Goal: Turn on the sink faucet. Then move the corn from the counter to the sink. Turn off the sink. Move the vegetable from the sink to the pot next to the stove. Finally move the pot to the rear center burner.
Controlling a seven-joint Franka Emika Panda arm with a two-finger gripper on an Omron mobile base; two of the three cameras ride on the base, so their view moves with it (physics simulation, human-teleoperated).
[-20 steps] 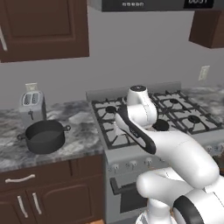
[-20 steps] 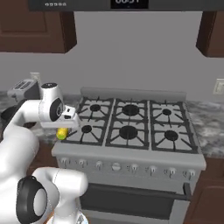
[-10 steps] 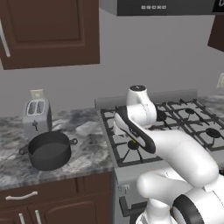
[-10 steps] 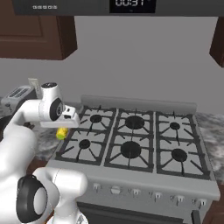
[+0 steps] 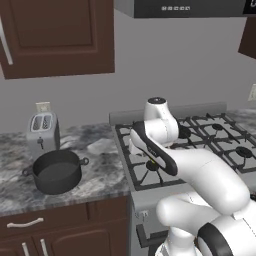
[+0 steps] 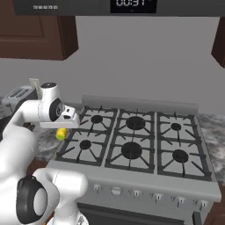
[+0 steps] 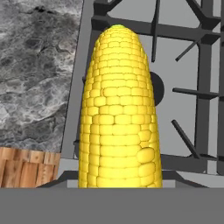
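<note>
Corn held in the air over the stove's left edge

The end effector [image 6: 61,132] is clenched on the corn [image 7: 118,109], which hangs just above the near left burner of the stove [image 6: 132,149], beside the marbled counter [image 5: 100,175]. In the hand view the cob points out from the end effector, with black grate and stone edge beneath it. A dark pot [image 5: 56,171] stands on the counter left of the stove, apart from the corn, with a silver toaster [image 5: 42,131] behind it.
</note>
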